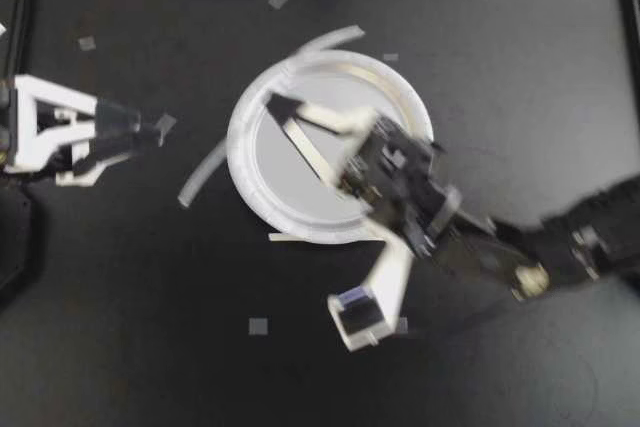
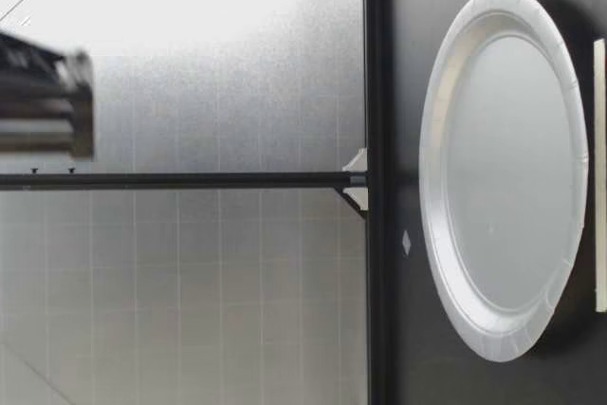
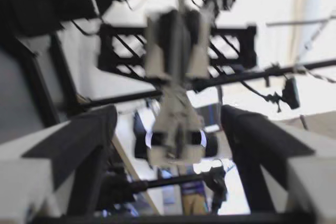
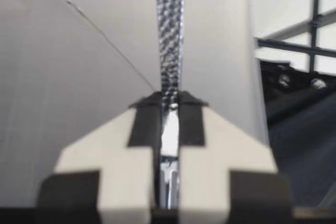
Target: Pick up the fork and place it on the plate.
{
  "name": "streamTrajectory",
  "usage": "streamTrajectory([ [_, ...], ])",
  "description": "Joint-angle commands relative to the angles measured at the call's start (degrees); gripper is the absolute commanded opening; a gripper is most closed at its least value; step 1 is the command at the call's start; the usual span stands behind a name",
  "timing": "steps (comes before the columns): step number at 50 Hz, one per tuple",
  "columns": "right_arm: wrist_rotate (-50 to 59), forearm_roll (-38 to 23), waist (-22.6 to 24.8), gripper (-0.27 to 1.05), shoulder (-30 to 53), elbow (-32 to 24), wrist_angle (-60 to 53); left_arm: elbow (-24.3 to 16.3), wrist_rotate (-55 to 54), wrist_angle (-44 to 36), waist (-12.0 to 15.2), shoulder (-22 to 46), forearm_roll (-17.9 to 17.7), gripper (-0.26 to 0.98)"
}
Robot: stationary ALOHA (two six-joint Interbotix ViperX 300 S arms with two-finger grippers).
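Observation:
A white paper plate (image 1: 240, 147) lies in the middle of the dark table; it also shows in the low view (image 2: 436, 139). My right gripper (image 1: 280, 105) reaches in over the plate. In the right wrist view this gripper (image 4: 169, 100) is shut on the fork (image 4: 170, 35), whose silver patterned handle sticks out ahead from between the fingers. My left gripper (image 1: 155, 134) hovers to the left of the plate, apart from it. Its fingers (image 3: 94, 129) stand wide apart with nothing between them. A blurred gripper (image 2: 47, 92) hangs high above the table in the low view.
Small bits of tape (image 1: 258, 325) dot the table. From above, the held fork's two ends show past the plate's left and far rims. A pale strip (image 2: 599, 173) lies on the table nearer to the low camera than the plate. A black frame (image 1: 20, 7) borders the table.

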Motion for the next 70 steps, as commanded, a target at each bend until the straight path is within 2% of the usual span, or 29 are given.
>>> streamTrajectory([
  [1, 0.2, -0.4, -0.8, 0.04, -0.4, -2.4, -2.6, -1.2, -0.2, -0.2, -1.8, 0.1, 0.2, 0.70],
  [15, 0.2, -0.6, -2.3, 0.04, 2.7, -6.2, -6.9, 0.0, -5.7, -0.1, -4.1, 1.2, 0.2, 0.69],
  [27, 0.3, -0.7, -4.3, 0.04, 5.3, -9.1, -8.4, 0.0, -6.0, -0.4, -6.3, 1.4, 0.2, 0.69],
  [32, 0.4, -0.6, -5.1, 0.04, 5.8, -9.2, -8.4, 0.0, -6.0, -0.6, -6.8, 1.4, 0.2, 0.64],
  [49, 5.7, -0.7, -5.2, 0.04, 5.9, -9.1, -8.7, 0.9, -5.4, -0.7, -6.8, 1.0, 0.4, 0.36],
  [66, 6.2, -0.6, -5.1, 0.04, 7.4, -9.2, -10.2, 1.5, -5.4, -1.4, -6.8, 0.8, 0.8, 0.33],
  [70, 6.2, -0.5, -4.9, 0.04, 7.1, -9.2, -10.9, 1.8, -5.3, -1.4, -6.8, 0.8, 0.8, 0.29],
])
